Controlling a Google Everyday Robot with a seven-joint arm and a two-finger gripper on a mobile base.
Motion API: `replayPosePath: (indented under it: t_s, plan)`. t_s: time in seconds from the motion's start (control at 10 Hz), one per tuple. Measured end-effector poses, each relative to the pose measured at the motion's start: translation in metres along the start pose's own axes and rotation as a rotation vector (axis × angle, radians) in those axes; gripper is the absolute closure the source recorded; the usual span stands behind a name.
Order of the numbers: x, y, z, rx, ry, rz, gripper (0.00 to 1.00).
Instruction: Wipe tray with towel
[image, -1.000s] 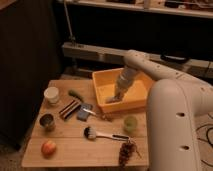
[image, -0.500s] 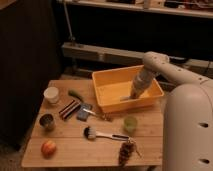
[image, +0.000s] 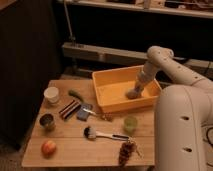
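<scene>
A yellow tray (image: 107, 100) stands at the back right of the wooden table (image: 70, 147). My gripper (image: 136, 90) reaches down into the tray's right half from the white arm (image: 165, 62). It presses a small grey towel (image: 132, 94) against the tray floor near the right wall. The left half of the tray floor is bare.
On the table: a white cup (image: 51, 94), a green item (image: 75, 93), a dark striped block (image: 69, 108), a grey sponge (image: 84, 113), a metal can (image: 47, 121), an apple (image: 48, 148), a brush (image: 102, 134), a green cup (image: 130, 123), grapes (image: 126, 151). A dark shelf stands behind.
The gripper and towel have moved from the tray's left-middle toward its right side, and the arm has swung right.
</scene>
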Motion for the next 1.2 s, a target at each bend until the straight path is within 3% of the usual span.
replayPosePath:
  t_s: [0.4,0.7,1.0,1.2]
  plan:
    - [-0.011,0.079,0.031,-0.030,0.046,-0.090,1.00]
    - [0.015,0.118,0.044,-0.054,0.092,-0.175,1.00]
    - [0.065,0.125,0.045,-0.080,0.137,-0.232,1.00]
    - [0.083,0.112,0.045,-0.077,0.144,-0.200,1.00]
